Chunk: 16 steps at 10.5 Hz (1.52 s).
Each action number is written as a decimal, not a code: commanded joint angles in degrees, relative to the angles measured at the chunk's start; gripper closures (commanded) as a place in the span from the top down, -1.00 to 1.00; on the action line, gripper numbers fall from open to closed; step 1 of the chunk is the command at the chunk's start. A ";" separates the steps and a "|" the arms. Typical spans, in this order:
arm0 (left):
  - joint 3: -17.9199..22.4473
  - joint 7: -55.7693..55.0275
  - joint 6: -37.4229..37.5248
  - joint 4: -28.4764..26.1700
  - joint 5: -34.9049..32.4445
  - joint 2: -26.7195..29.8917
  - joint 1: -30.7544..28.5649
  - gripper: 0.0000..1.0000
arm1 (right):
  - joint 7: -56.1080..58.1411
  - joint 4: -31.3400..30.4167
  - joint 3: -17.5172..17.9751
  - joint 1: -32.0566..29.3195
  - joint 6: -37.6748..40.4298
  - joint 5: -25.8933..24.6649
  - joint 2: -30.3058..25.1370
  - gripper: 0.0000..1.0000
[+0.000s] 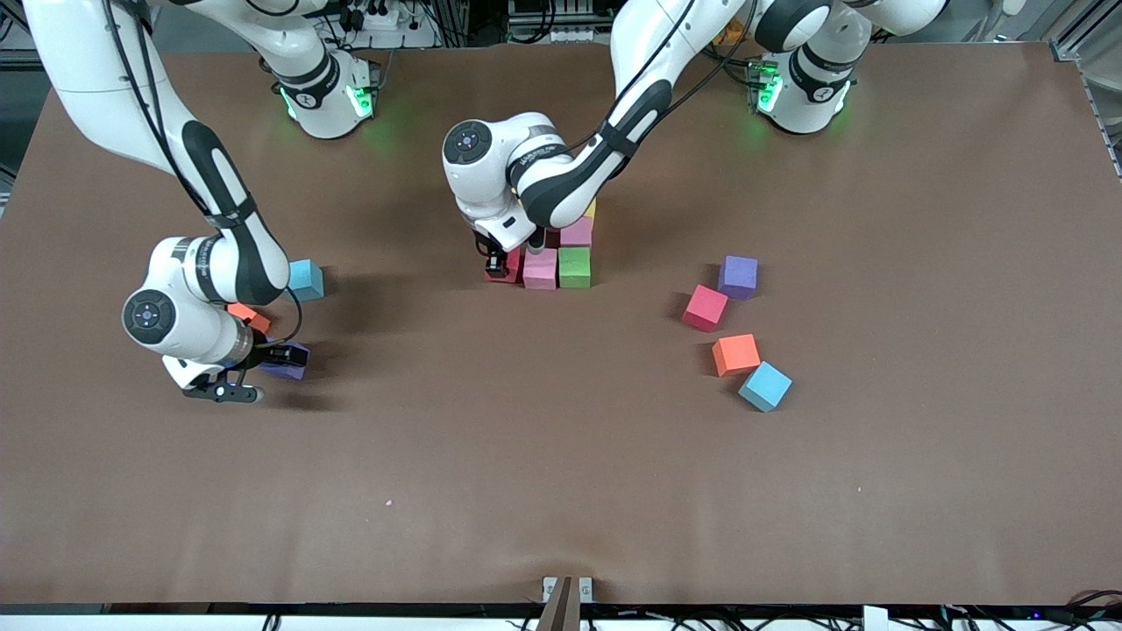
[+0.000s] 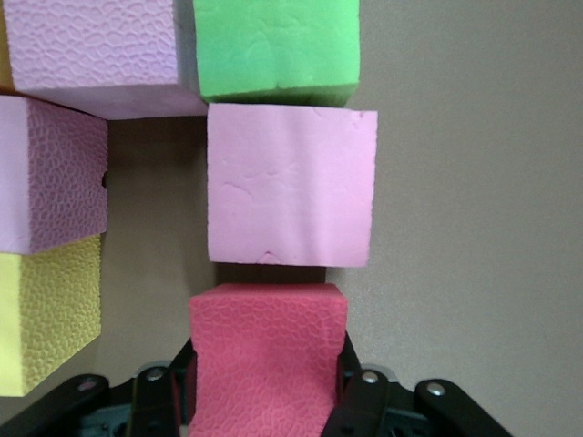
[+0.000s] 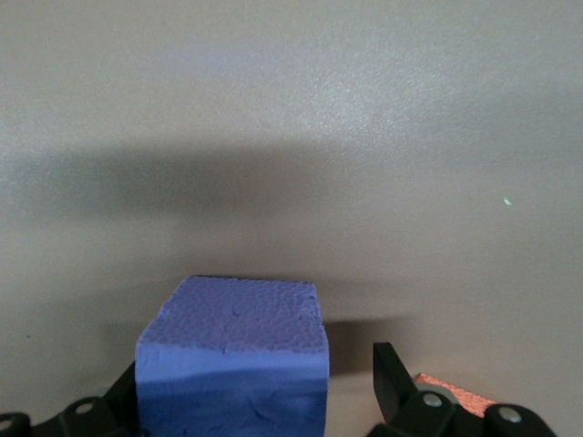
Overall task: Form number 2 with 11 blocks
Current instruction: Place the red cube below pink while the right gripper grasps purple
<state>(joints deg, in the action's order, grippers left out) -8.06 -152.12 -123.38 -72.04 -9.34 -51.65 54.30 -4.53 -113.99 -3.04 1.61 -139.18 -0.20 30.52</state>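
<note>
Near the table's middle, my left gripper is shut on a red block. That block is in line with a pink block and a green block, a narrow gap from the pink one. Another pink block and a yellow block lie farther from the front camera, and a third pink block is partly hidden under the arm. My right gripper is open and low around a purple block.
An orange block and a light-blue cube lie beside the right gripper. Toward the left arm's end lie a purple block, a red block, an orange block and a light-blue cube.
</note>
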 commanded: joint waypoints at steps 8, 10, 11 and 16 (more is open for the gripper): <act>1.38 -0.29 1.74 1.64 -0.77 -1.08 0.81 -0.31 | -0.21 -0.18 2.59 0.23 2.32 5.63 -1.26 -0.36; 1.38 -0.29 1.91 1.64 -0.77 -1.08 0.81 -0.24 | -1.26 -0.09 2.95 1.20 2.94 6.44 -1.69 -0.36; 1.38 -0.29 2.61 1.64 -0.77 -1.08 0.81 -0.24 | -2.31 -0.01 3.04 1.98 3.12 6.87 -1.78 -0.36; 1.38 -0.02 4.11 1.64 -0.68 -0.99 0.64 0.71 | -4.26 0.08 3.04 4.72 4.70 7.05 -2.40 -0.36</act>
<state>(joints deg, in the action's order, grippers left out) -7.32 -152.09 -120.78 -72.00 -9.34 -52.17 54.36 -8.43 -113.39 0.04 6.30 -135.60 5.76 29.53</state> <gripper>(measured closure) 0.427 0.436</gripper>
